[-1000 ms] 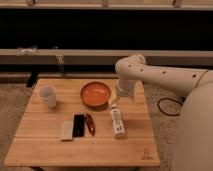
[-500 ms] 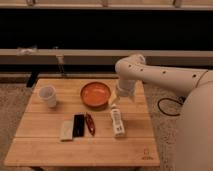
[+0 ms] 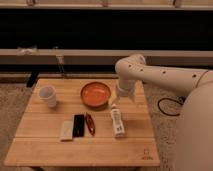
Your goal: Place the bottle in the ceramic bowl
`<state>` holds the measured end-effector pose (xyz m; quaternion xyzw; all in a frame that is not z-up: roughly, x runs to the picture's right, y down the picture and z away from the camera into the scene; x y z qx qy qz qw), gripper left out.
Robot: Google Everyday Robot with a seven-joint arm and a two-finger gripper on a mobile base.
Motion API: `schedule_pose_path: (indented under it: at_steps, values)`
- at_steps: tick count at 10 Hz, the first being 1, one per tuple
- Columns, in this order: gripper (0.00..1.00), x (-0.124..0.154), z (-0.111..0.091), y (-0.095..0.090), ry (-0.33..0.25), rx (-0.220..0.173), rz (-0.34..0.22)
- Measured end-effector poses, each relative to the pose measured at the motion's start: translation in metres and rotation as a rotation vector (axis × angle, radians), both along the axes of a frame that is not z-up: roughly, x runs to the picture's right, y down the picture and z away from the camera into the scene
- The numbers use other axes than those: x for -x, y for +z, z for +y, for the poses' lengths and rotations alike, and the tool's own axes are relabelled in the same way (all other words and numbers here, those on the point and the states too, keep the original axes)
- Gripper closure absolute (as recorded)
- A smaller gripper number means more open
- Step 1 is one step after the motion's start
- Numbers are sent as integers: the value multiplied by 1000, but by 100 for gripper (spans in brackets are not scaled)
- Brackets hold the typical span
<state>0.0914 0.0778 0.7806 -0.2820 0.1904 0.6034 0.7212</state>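
Wooden table (image 3: 45, 146), gripper (image 3: 117, 103) well above bottle (image 3: 118, 124) end, ceramic bowl (image 3: 95, 94) just beside

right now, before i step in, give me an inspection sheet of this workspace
surface: wooden slatted table, with a small mark near its front right corner.
job's things: bottle lying on its side on the table, right of centre, not in the bowl; ceramic bowl upright, nothing seen in it.
clutter: white cup upright at the left; pale flat block, black flat item and red item side by side near the front.
grippers: gripper well above the bottle's far end, just right of the bowl.
cables: dark cable looped on the floor right of the table.
surroundings: speckled floor; long ledge and dark wall behind.
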Motion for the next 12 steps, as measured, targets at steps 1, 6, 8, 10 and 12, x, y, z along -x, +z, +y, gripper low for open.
schedule_pose_path:
  at_steps: [1,6,8,10,12]
  values:
    - [20,-2,5,-2,-3,-3,16]
    - [20,18,48,-3,-44,79,9]
    - [20,24,68,-2,-63,129,8]
    - [20,30,87,12,-80,169,20]
    - [20,32,103,22,-96,204,31]
